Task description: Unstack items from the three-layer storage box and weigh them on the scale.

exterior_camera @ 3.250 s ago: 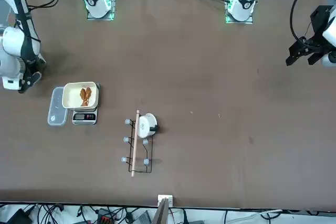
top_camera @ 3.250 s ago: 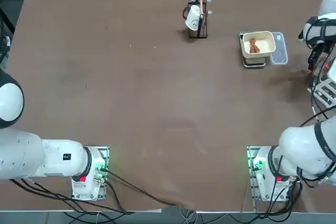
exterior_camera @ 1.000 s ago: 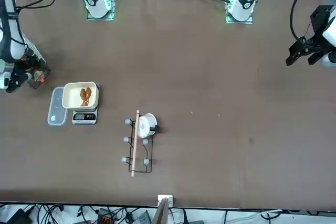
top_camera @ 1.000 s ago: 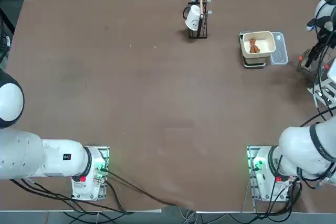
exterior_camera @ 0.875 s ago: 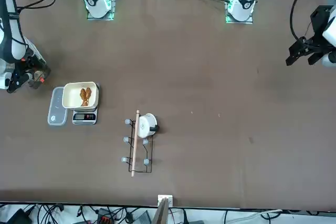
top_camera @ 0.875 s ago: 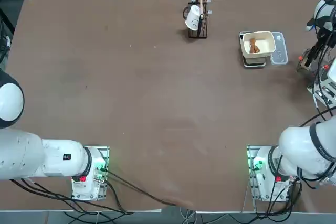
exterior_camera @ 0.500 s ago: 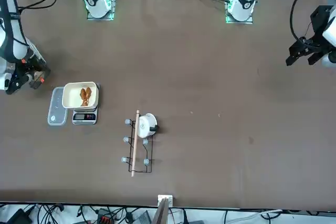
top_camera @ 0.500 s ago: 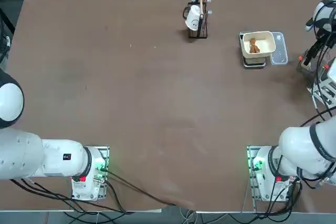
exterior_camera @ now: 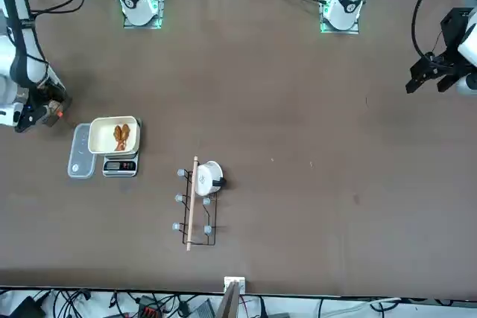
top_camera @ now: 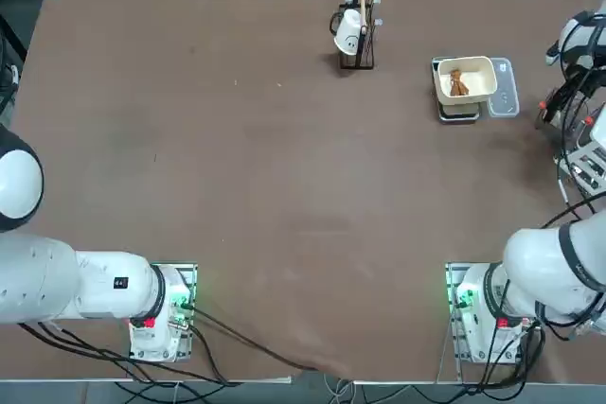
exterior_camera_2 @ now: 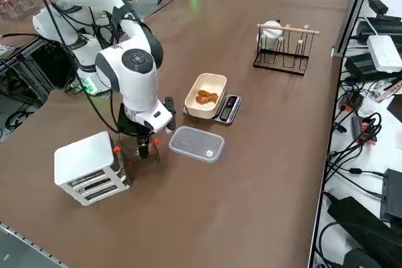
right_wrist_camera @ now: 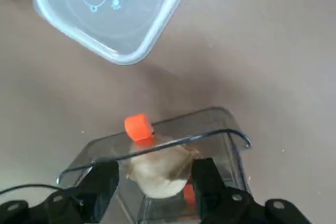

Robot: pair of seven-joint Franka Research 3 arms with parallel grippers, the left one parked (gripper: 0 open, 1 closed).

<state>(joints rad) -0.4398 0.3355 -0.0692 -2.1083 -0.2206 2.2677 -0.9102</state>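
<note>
Two items (exterior_camera_2: 205,97) already in scale (exterior_camera_2: 220,107) bowl. Right gripper (right_wrist_camera: 155,182) is still at box (exterior_camera_2: 89,167); fingers spread around pale item (right_wrist_camera: 160,169) in open drawer (right_wrist_camera: 173,145), not yet gripped.

Legible text, labels, brands, numbers — none could be read. The clear rectangular plastic panel (right_wrist_camera: 105,9) bore only moulded paw-print and circle motifs — no lettering.
</note>
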